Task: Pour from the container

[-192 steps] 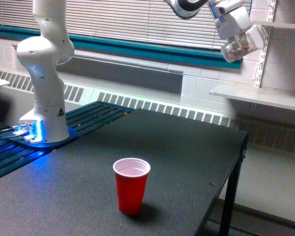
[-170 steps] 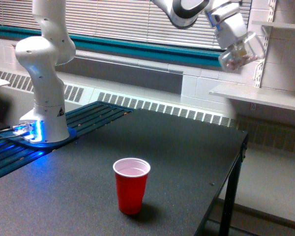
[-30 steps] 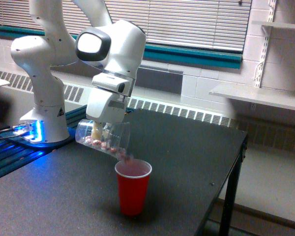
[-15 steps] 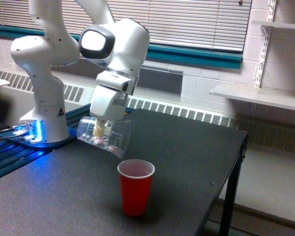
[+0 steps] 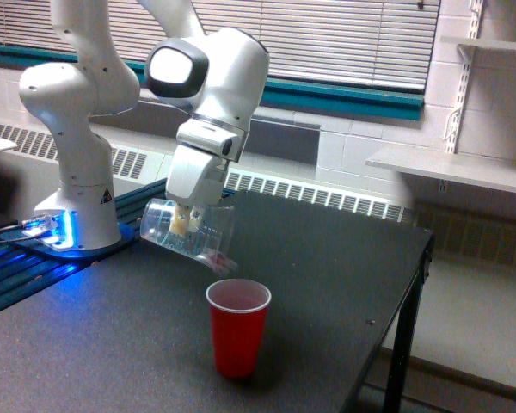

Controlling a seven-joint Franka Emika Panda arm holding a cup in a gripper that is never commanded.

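A: Where is the claw (image 5: 186, 225), and what does it have?

B: It hangs above the dark desk (image 5: 327, 284), clamped around the container (image 5: 187, 236). The clear container lies tipped far over, its mouth angled down toward the exterior view's right.

A: Anything left inside it?

B: Only a few small pinkish pieces near the lower lip; beyond that I cannot tell.

A: What sits under the claw?

B: The red cup (image 5: 238, 327) stands upright on the desk, below the claw and a little toward the exterior view's right. The container's mouth is just above the cup's rim, apart from it, not touching.

A: What else is around?

B: Behind the claw, toward the exterior view's left, the arm's white base (image 5: 79, 206) stands on a dark slatted platform (image 5: 155, 206) with a blue glow at its foot. Farther behind runs a wall with a radiator grille (image 5: 310, 196), a teal sill and window blinds (image 5: 327, 39). Well off toward the exterior view's right, a white shelf (image 5: 451, 168) juts from the wall.

A: Does anything block the way between container and cup?

B: Nothing lies between them; the desk around the cup is bare.
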